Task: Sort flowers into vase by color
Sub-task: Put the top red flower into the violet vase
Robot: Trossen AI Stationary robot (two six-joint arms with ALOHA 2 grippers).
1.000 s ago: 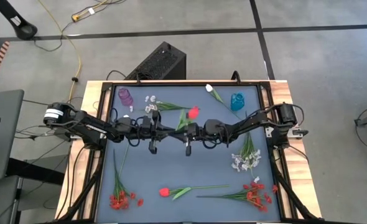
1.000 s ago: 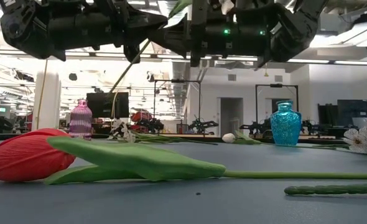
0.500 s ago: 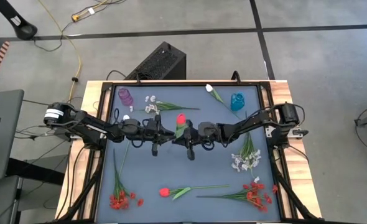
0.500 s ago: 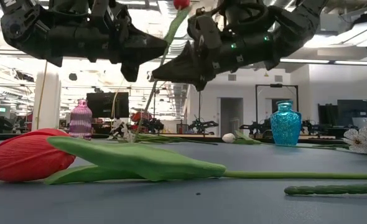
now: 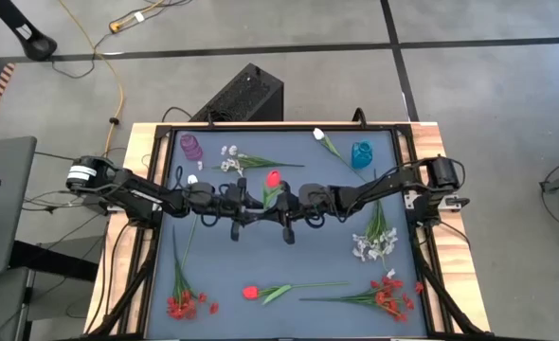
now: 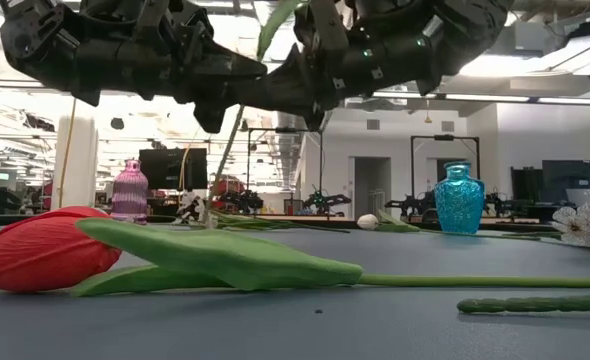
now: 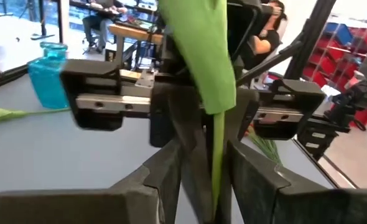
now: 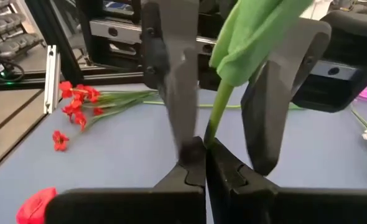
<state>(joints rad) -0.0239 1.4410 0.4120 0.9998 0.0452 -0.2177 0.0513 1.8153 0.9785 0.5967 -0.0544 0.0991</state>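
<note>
My right gripper (image 8: 203, 155) is pinched tight on the green stem of the red tulip (image 5: 272, 179), held above mid-table. My left gripper (image 7: 205, 165) faces it, fingers parted around that stem.

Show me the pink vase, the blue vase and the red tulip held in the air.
Pink vase (image 5: 191, 147), high view, its top.
Blue vase (image 6: 459, 200), low view, its body.
Red tulip (image 5: 272, 178), high view, its bloom.

In the low view the held tulip's (image 6: 275, 25) bloom is cut off by the top edge. In the high view its stalk is hidden under the grippers. The left wrist view is blurred.
</note>
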